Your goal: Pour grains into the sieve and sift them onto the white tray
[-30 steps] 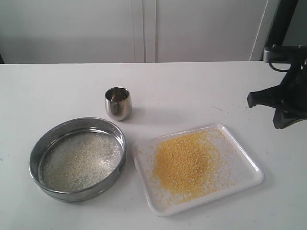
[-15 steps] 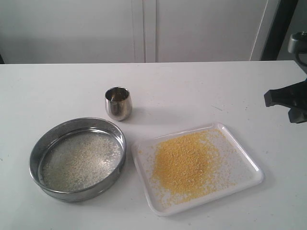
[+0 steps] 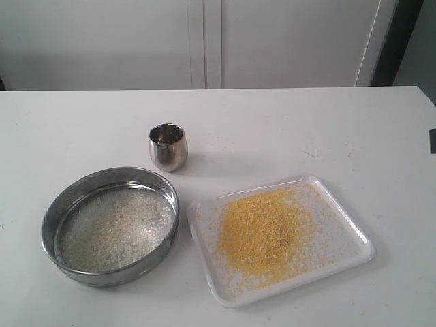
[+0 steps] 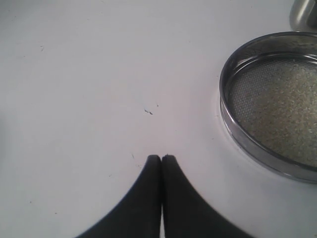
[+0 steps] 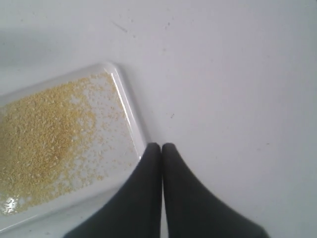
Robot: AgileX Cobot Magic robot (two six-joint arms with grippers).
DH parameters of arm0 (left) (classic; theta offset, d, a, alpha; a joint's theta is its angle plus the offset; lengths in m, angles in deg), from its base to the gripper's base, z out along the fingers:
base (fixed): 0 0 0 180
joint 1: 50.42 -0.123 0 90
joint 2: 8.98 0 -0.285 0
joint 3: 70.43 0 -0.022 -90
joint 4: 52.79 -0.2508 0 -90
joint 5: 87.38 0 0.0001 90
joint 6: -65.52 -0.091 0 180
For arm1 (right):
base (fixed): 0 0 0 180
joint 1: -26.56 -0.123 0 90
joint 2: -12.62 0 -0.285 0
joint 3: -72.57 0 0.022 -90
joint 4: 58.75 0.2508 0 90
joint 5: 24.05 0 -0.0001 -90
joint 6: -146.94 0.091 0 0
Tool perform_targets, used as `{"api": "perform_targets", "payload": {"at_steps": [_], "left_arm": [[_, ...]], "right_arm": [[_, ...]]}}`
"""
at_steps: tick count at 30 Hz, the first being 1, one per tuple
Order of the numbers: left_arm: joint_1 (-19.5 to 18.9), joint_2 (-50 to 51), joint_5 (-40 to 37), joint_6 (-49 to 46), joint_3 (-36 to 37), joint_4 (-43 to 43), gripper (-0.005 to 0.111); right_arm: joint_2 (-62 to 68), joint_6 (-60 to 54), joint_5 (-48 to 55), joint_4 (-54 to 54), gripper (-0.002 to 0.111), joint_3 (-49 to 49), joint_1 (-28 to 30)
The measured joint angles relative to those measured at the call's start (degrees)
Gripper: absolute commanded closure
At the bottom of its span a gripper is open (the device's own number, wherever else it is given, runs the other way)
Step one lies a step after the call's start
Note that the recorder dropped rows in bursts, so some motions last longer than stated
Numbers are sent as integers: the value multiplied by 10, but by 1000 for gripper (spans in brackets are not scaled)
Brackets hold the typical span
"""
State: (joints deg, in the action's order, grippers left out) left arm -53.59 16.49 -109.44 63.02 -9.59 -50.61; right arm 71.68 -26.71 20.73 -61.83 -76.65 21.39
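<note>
The sieve rests on the table at the front left, with pale whitish grains on its mesh. To its right lies the white tray, covered with fine yellow grains. My left gripper is shut and empty over bare table, apart from the sieve. My right gripper is shut and empty, hanging beside a corner of the white tray with its yellow grains. Only a dark sliver of the right arm shows in the exterior view; the left arm is out of it.
A small rounded steel cup stands upright behind the sieve; its edge shows in the left wrist view. A white wall with cabinet panels runs behind the table's far edge.
The right arm has drawn back to the right, almost out of the exterior view. Sieve, cup and tray have not moved.
</note>
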Motion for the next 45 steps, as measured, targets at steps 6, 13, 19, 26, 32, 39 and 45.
{"api": "perform_targets", "payload": {"at_steps": [6, 13, 19, 26, 32, 39, 45], "left_arm": [[0, 0, 0, 0, 0, 0, 107], [0, 0, 0, 0, 0, 0, 107], [0, 0, 0, 0, 0, 0, 107], [0, 0, 0, 0, 0, 0, 107], [0, 0, 0, 0, 0, 0, 107], [0, 0, 0, 0, 0, 0, 107], [0, 0, 0, 0, 0, 0, 107]], "right_arm": [[-104, 0, -19, -15, 108, 36, 0], [-182, 0, -114, -44, 108, 96, 0], [-188, 0, -129, -50, 108, 101, 0], [-188, 0, -130, -50, 108, 101, 0], [-188, 0, -132, -50, 108, 101, 0], [-188, 0, -133, -50, 108, 101, 0], [-188, -15, -159, -50, 108, 103, 0]]}}
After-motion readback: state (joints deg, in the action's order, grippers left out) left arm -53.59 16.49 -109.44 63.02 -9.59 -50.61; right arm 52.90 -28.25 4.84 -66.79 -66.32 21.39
